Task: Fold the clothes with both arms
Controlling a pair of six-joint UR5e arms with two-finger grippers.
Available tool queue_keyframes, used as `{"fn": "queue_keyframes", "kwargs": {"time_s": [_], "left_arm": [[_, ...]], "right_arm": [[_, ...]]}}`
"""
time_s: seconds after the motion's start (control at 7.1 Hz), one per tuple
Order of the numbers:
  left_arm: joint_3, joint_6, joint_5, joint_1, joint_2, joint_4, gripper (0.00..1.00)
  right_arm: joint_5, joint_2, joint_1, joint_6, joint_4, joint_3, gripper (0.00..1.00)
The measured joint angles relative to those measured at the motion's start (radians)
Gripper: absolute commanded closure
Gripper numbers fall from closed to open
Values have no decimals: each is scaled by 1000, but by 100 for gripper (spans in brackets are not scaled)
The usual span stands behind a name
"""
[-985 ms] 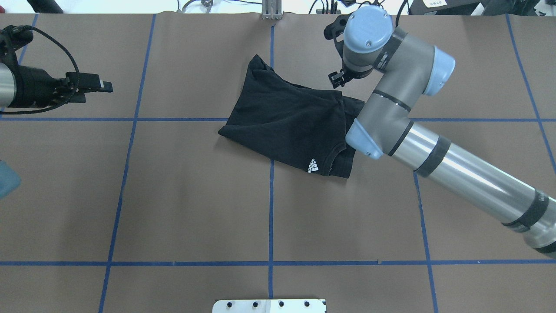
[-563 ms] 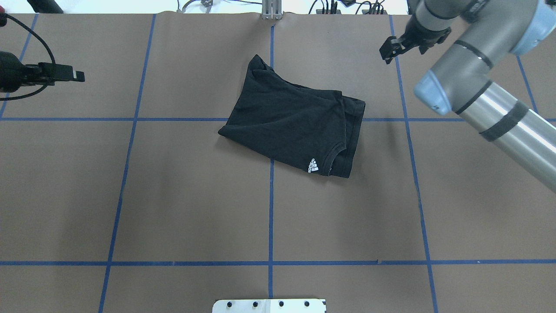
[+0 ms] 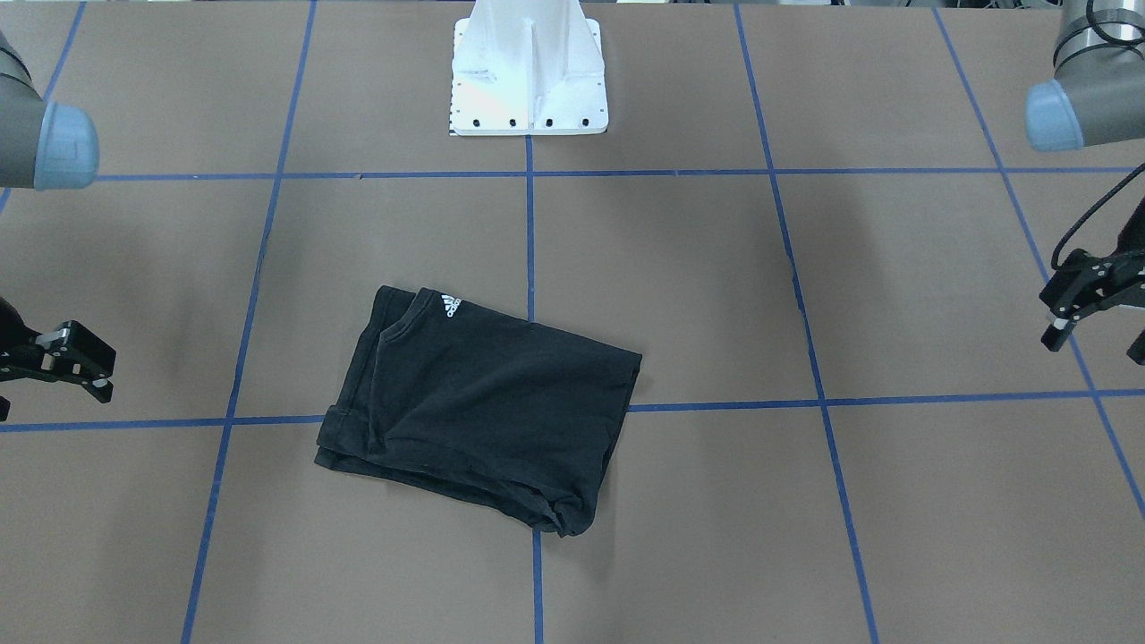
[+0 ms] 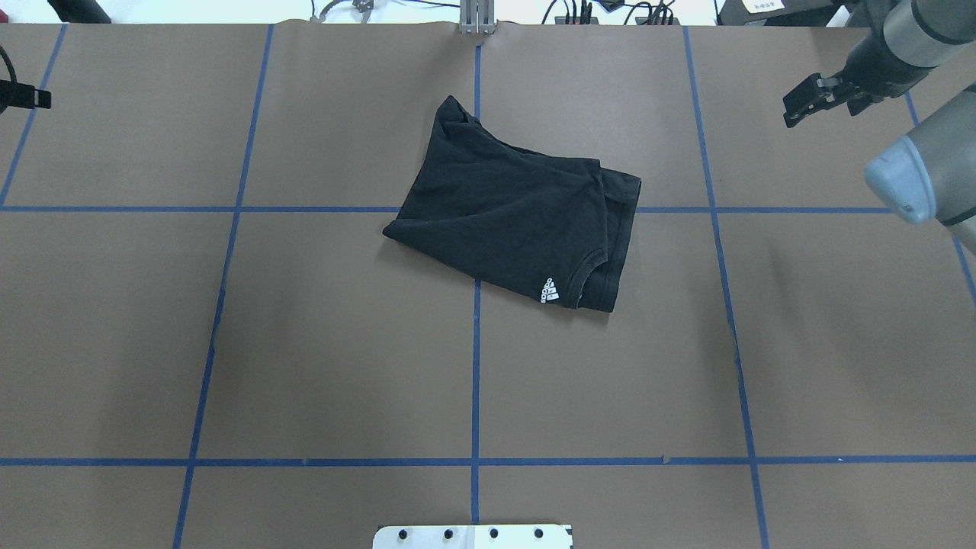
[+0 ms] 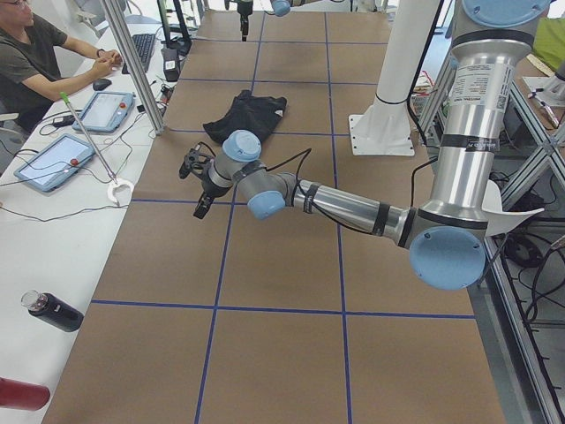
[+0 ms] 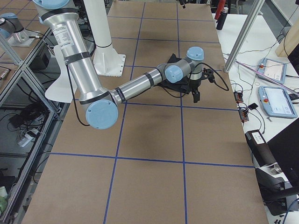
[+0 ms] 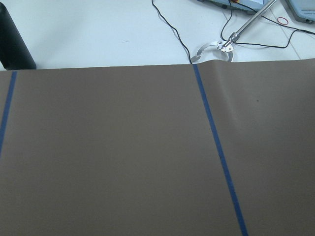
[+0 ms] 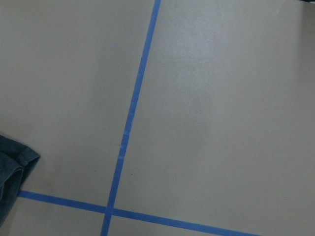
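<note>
The black T-shirt [image 4: 511, 213] lies folded into a compact rectangle at the table's middle, small white logo [image 4: 550, 290] up, collar toward the robot. It also shows in the front view [image 3: 483, 402] and the left side view [image 5: 249, 110], and a corner in the right wrist view [image 8: 10, 172]. Neither gripper touches it. My right gripper [image 4: 799, 103] hovers open and empty far to its right, also seen in the front view [image 3: 107, 377]. My left gripper [image 3: 1093, 344] stands open and empty far to its left, also in the left side view [image 5: 192, 191].
Blue tape lines [image 4: 474, 381] grid the brown table cover. The white pedestal base [image 3: 528, 89] stands on the robot's side. Beyond the far edge lie cables, tablets [image 5: 51, 161], a dark bottle [image 5: 53, 311] and a seated person [image 5: 35, 53].
The right arm has swung away from over the shirt to the far right. The left gripper has drawn back to the left edge. The shirt has not moved.
</note>
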Motion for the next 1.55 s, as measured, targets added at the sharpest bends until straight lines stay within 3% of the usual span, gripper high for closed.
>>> {"fn": "queue_keyframes", "kwargs": {"time_s": [0.42, 0.7, 0.84, 0.99, 1.27, 1.55], "left_arm": [[81, 70, 101, -18, 15, -2, 0], [86, 129, 98, -22, 15, 138, 0], [82, 246, 93, -39, 13, 234, 0], [75, 368, 72, -71, 9, 341, 0], [63, 520, -66, -149, 0, 526, 0], [76, 627, -139, -238, 6, 607, 0]], "right_arm": [[-12, -38, 36, 0, -18, -17, 0], [-6, -71, 64, -9, -36, -29, 0], [4, -84, 80, -11, -52, -33, 0], [25, -93, 101, -12, -72, -40, 0], [123, -128, 159, -41, -81, -46, 0], [219, -172, 233, -173, -81, -88, 0]]}}
